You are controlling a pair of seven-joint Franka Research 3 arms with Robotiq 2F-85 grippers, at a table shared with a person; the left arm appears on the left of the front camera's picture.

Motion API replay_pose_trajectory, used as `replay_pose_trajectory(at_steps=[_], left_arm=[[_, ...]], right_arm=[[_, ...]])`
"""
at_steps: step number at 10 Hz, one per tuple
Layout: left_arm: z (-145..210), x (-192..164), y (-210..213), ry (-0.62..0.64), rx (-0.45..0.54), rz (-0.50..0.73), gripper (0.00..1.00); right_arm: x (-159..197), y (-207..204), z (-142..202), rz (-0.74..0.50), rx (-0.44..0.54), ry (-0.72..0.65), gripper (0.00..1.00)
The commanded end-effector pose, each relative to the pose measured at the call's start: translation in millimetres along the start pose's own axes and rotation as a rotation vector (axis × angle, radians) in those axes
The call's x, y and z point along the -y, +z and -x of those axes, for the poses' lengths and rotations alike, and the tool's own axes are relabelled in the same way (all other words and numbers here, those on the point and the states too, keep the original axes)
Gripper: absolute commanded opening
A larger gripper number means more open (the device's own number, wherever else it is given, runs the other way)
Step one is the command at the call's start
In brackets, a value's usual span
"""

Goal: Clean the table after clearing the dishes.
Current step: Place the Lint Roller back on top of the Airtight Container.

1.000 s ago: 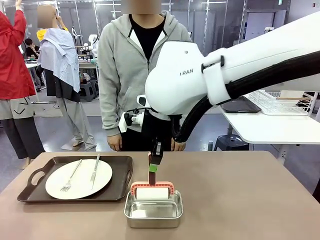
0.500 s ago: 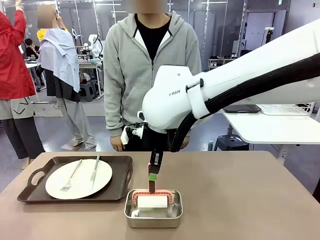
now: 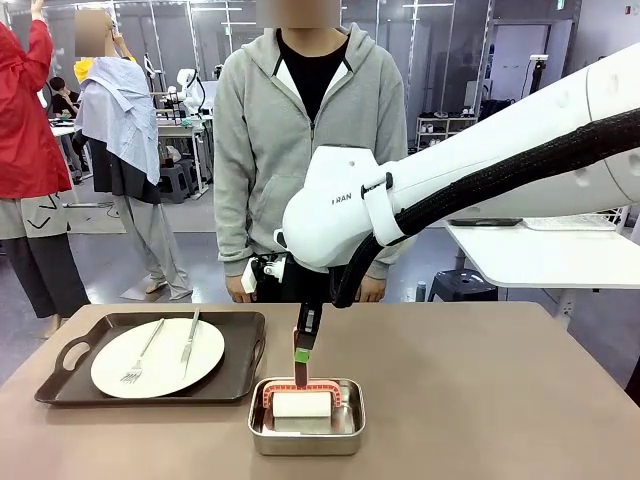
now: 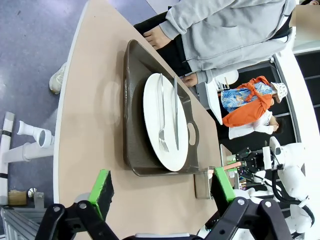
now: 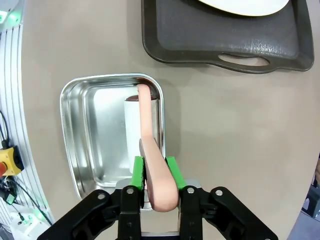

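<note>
Lower than a second ago, the right gripper (image 5: 155, 172) has brought the roller (image 3: 302, 404) down inside the steel pan (image 3: 306, 435). Its green pads press both sides of the roller's pink handle, so the grip looks closed. The left gripper (image 4: 162, 187) hangs wide open, holding nothing. One tray (image 3: 246, 332) with a white plate (image 3: 208, 356), fork (image 3: 143, 355) and knife (image 3: 189, 340) lies just left of the pan, nearer the left arm. Its long side runs across the table (image 3: 480, 400), whose brown top looks matte and bare.
</note>
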State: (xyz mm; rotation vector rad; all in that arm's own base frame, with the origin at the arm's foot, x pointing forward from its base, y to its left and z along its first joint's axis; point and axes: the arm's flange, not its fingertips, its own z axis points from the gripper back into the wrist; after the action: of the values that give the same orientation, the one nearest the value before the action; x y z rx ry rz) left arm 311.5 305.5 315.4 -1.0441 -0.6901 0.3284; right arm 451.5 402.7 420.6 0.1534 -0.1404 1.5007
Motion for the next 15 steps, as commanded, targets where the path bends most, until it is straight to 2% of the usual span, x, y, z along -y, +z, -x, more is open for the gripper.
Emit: replay_pose_trajectory(at_steps=[1, 4, 5, 9, 10, 11, 15], left_arm=[[2, -1, 3, 0.000, -0.004, -0.003, 1.00], [2, -1, 3, 0.000, -0.004, -0.003, 1.00], [2, -1, 3, 0.000, -0.004, -0.003, 1.00], [2, -1, 3, 0.000, -0.004, -0.003, 1.00], [2, -1, 3, 0.000, -0.004, -0.003, 1.00], [2, -1, 3, 0.000, -0.004, -0.003, 1.00], [2, -1, 3, 0.000, -0.004, -0.003, 1.00]], right_arm=[[15, -13, 3, 0.027, 0.006, 0.009, 0.46], [11, -6, 4, 0.049, 0.029, 0.013, 0.97], [9, -2, 4, 0.057, 0.029, 0.013, 1.00], [8, 0, 6, 0.059, 0.028, -0.001, 1.00], [10, -3, 8, 0.094, -0.026, -0.012, 1.00], [14, 0, 1, 0.045, 0.027, -0.002, 1.00], [14, 0, 1, 0.045, 0.027, -0.002, 1.00]])
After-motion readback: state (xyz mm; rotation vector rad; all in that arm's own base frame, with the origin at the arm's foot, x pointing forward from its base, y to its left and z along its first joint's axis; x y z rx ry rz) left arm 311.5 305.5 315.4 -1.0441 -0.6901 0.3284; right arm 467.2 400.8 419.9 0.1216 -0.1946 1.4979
